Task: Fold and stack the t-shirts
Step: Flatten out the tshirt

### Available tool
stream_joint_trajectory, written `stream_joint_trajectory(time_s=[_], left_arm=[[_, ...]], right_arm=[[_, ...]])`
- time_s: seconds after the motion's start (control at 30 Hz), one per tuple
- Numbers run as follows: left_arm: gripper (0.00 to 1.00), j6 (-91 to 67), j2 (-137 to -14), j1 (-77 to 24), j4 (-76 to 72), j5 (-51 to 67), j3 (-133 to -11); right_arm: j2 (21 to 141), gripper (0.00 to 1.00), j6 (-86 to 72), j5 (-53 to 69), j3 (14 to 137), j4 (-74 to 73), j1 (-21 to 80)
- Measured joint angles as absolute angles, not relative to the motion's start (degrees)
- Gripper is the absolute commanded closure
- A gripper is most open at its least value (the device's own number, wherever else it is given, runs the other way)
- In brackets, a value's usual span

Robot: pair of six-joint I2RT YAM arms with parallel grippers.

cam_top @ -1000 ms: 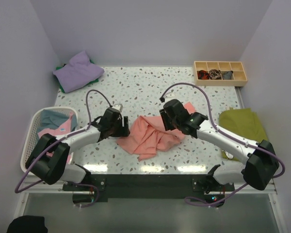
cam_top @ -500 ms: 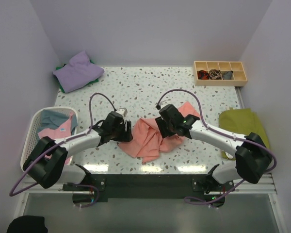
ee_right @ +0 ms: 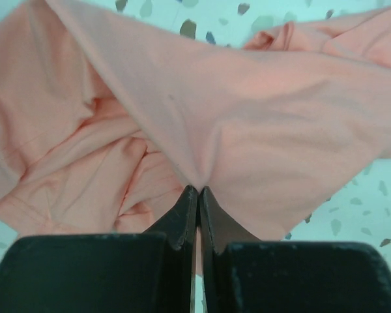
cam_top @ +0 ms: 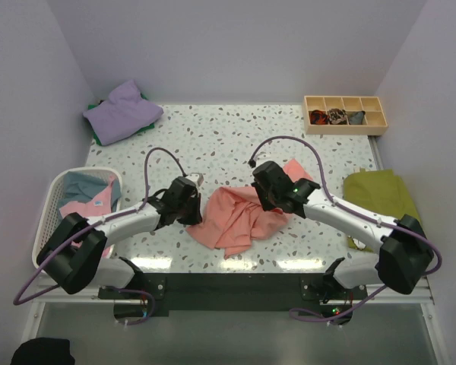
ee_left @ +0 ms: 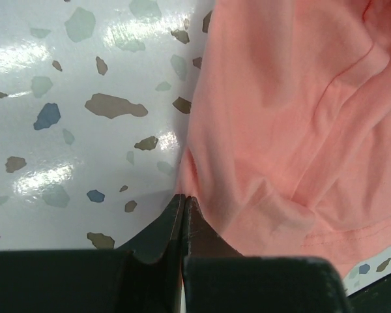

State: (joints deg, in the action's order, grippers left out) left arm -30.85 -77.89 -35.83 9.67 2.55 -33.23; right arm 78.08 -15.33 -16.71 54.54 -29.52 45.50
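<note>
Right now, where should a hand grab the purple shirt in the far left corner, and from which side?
Probably pinch the lavender shirt at its near right edge, coming from the middle of the table. The walls crowd its back and left, and a green shirt lies beneath, so pinch shallow.

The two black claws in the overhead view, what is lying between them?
A crumpled salmon-pink t-shirt spans the gap between left gripper and right gripper; the top external view shows it.

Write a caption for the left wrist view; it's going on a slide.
Left gripper shut on the edge of the salmon-pink t-shirt, beside bare speckled table.
</note>
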Motion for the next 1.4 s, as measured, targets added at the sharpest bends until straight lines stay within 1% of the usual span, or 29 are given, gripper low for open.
stream_joint_trajectory(time_s=[0.17,0.3,0.53,0.8,0.97,1.13,1.4], left_arm=[[1.00,-30.8,-73.8,-35.8,16.8,-0.4,-39.4],[1.00,-30.5,-69.3,-36.0,22.5,-5.7,-48.9],[1.00,-28.2,-65.5,-35.2,32.7,-17.2,-68.2],[1.00,-24.1,-63.4,-30.9,39.9,-24.6,-80.9],[1.00,-22.2,-63.3,-30.9,43.8,-26.0,-87.7],[1.00,-21.3,-62.9,-31.0,48.2,-25.2,-96.1],[1.00,-21.4,-59.4,-31.4,52.5,-20.8,-102.6]], right_arm=[[71.6,1.00,-13.9,-19.3,59.5,-31.5,45.5],[67.7,1.00,-12.7,-21.2,63.8,-33.3,45.5],[65.5,1.00,-9.8,-24.2,71.1,-37.7,45.5],[62.2,1.00,-6.4,-29.0,77.1,-40.5,45.5],[61.5,1.00,-5.5,-29.0,79.9,-42.9,45.8],[60.9,1.00,-5.0,-26.7,85.7,-47.2,46.0],[57.1,1.00,-4.7,-22.8,94.0,-49.8,46.3]])
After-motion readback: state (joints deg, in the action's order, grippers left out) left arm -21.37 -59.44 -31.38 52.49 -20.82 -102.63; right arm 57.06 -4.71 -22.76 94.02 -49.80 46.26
